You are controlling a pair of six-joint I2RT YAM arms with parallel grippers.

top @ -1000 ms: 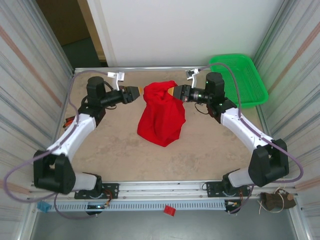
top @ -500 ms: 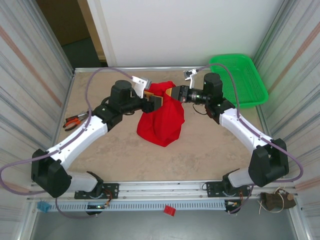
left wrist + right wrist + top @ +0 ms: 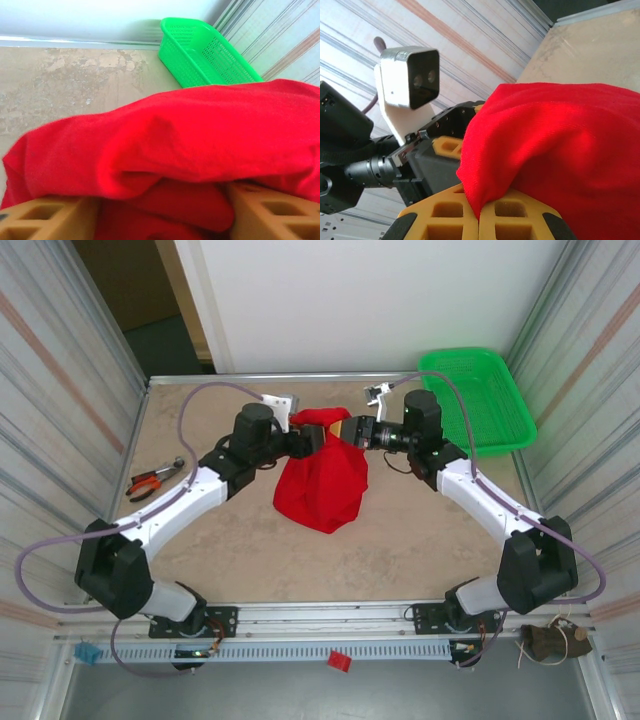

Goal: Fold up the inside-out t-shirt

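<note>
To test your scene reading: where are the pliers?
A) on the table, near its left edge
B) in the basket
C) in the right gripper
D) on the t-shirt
A: the pliers lie on the bare table by its left edge.

green basket far right; pliers left.

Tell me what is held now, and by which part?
The right gripper pinches the bright red cloth t-shirt by its bunched top. The left gripper is open around that top, not gripping.
</note>
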